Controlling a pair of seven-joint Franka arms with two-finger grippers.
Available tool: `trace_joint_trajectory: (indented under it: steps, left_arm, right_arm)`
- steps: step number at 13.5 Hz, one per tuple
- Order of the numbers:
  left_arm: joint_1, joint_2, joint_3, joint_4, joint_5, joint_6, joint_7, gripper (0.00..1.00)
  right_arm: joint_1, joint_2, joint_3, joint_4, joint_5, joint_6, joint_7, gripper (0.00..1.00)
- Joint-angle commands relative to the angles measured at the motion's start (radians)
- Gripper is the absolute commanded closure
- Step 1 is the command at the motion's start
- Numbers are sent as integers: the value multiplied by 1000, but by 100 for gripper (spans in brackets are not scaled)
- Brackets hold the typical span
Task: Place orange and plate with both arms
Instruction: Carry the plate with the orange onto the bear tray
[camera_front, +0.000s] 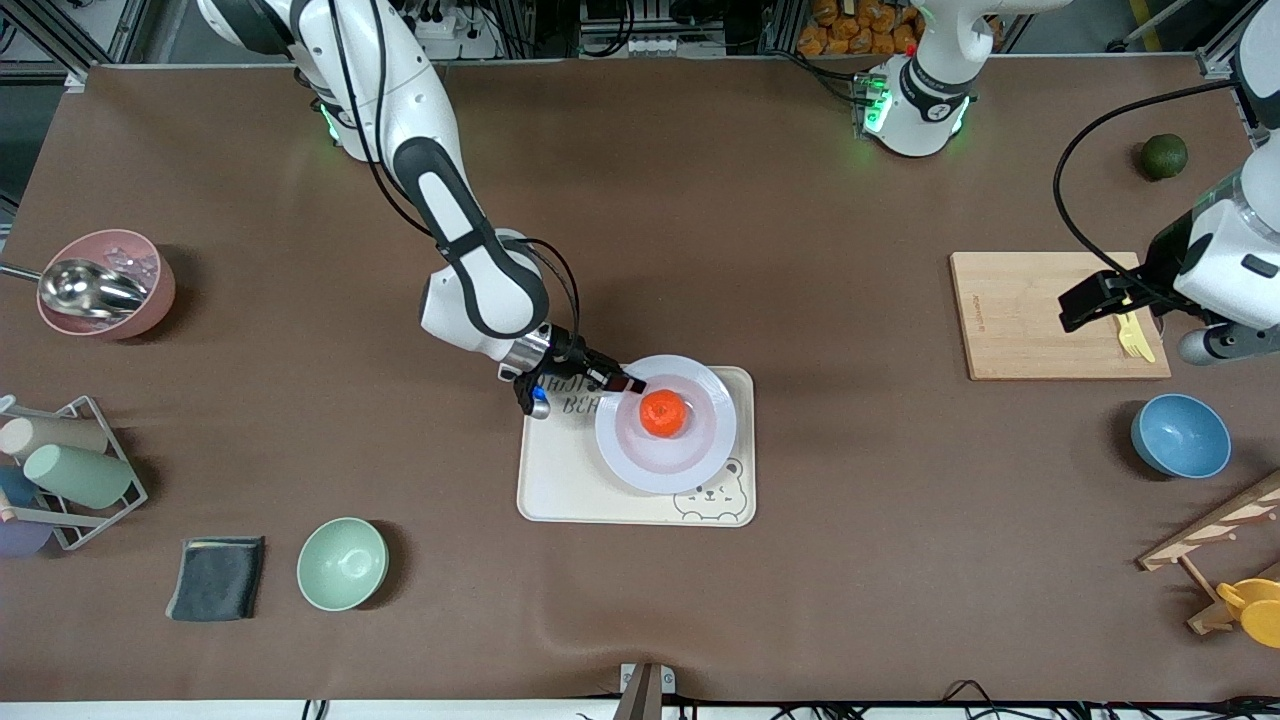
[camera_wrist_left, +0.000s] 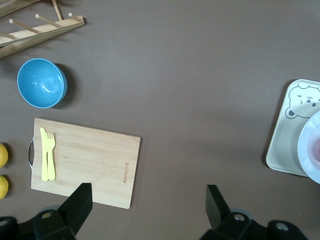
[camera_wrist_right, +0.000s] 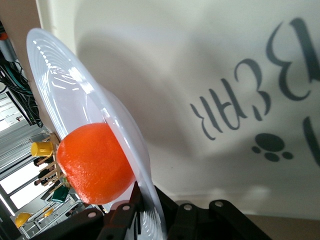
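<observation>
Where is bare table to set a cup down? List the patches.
Widest: the brown cloth between the cream bear-printed tray and the bamboo cutting board. Another lies between the tray and the pale green bowl. Crowded: the tray itself, where the right gripper grips the lavender-white plate carrying the red-orange orange, and around the blue bowl.

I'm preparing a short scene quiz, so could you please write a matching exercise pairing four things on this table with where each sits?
Things:
1. orange
2. plate
3. yellow fork
4. metal scoop

Places:
A. on the wooden board
B. in the pink bowl
C. on the plate
D. on the bear tray, rim gripped by the right gripper

Pairs: 1-C, 2-D, 3-A, 4-B
</observation>
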Motion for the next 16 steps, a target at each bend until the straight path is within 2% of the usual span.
trace_joint_trajectory:
  steps: [1, 6, 7, 8, 9, 16]
  left_arm:
    - [10, -6, 0, 5, -10, 1, 2, 0]
    - [8, -3, 0, 6, -13, 3, -1, 0]
    - [10, -2, 0, 6, -13, 3, 1, 0]
    - [8, 0, 0, 5, -12, 3, 1, 0]
    - [8, 0, 0, 5, -10, 3, 1, 0]
    - [19, -3, 0, 6, -7, 3, 7, 0]
  right_arm:
    - [1, 21, 5, 31, -11, 6, -8, 100]
    - [11, 47, 5, 39, -10, 6, -48, 100]
    - [8, 47, 6, 39, -10, 4, -49, 83]
    - [2, 47, 6, 39, -10, 4, -48, 25]
    - [-2, 46, 6, 41, -8, 4, -42, 0]
    - [-31, -28, 5, 2, -10, 7, -40, 0]
